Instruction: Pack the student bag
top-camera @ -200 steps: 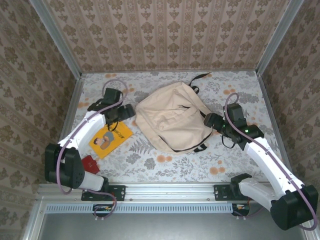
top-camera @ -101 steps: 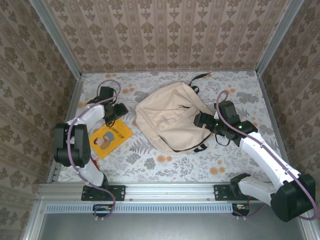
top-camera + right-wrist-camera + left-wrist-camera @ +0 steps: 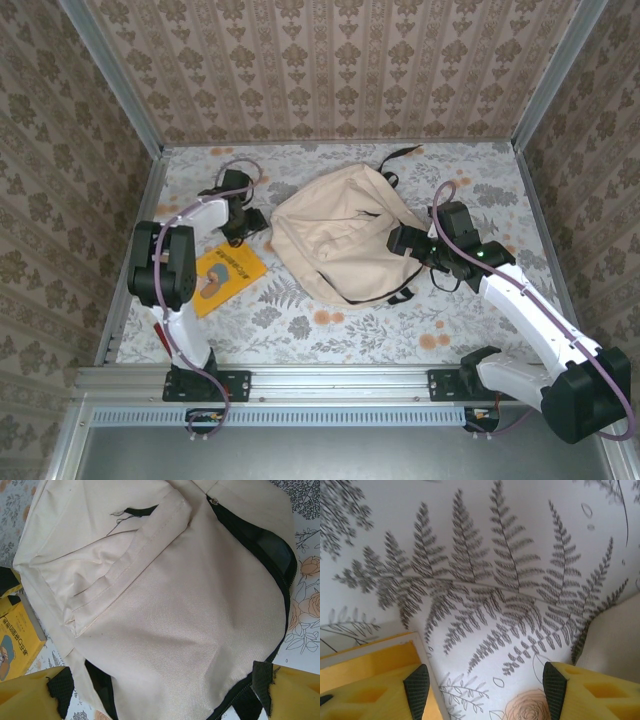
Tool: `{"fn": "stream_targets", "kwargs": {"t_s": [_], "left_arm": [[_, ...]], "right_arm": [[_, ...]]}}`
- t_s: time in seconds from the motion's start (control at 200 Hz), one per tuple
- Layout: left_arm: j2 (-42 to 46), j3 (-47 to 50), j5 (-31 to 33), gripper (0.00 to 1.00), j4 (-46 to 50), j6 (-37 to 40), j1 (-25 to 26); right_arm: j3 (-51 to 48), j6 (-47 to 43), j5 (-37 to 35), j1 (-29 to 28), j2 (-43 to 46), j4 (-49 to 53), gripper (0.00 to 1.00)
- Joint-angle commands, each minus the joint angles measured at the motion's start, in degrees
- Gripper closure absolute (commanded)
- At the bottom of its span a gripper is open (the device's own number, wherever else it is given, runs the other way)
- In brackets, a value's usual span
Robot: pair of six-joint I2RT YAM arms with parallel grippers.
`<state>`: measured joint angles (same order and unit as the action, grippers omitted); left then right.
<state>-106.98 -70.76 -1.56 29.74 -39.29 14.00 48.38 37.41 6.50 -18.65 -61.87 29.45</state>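
Right gripper (image 3: 161, 687): jaws spread wide, holding nothing. The black pads straddle cream fabric that lies under and between them, not pinched.

Outward from it is the student bag (image 3: 340, 235). It lies flat mid-table, slightly right of centre, with the front pocket up. The right gripper sits over the bag's right edge. The bag spreads away to that gripper's left, toward the table middle.

The zip opening (image 3: 272, 550) shows dark lining and runs along the bag's right side, the side facing the right arm. The bag's long axis looks roughly far-to-near, a bit diagonal, and the strap end points to the back wall.

Judgement: the next move turns on this edge. The right arm is the nearer one to the mouth, so it is best placed to lift or spread it.

Left gripper (image 3: 485, 690): jaws partly apart, nothing between them but bare fern-print cloth. It is low over the table (image 3: 330, 330), just beside the bag's left edge. The cream fabric shows at the right border of the left wrist view, so the bag lies to this gripper's right.

The yellow book (image 3: 226, 276) lies just near-side of the left gripper, left of the bag and apart from it. The left arm is the nearer one to it.

Count: one bag, one yellow book, two grippers, both empty.
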Motion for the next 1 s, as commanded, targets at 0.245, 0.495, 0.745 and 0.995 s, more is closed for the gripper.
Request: {"fn": "stream_targets", "kwargs": {"t_s": [0.245,0.495,0.745,0.995], "left_arm": [[7.8,10.8,-1.8,0.35,2.3,-6.9,11.7],[15.0,8.0,2.6,0.4,8.0,-8.6,17.9],[18.0,12.2,3.9,0.54,7.4,-6.8,7.7],[15.5,15.0,3.1,0.72,5.2,-3.9,0.0]], "right_arm": [[0.2,-0.3,1.1,-0.4,1.5,0.8,0.04],[0.1,0.0,1.4,-0.8,1.2,0.3,0.04],[0.1,-0.1,2.0,-0.8,0.4,-0.2,0.04],[1.1,-0.6,2.8,-0.8,-1.1,-0.4,0.04]]}}
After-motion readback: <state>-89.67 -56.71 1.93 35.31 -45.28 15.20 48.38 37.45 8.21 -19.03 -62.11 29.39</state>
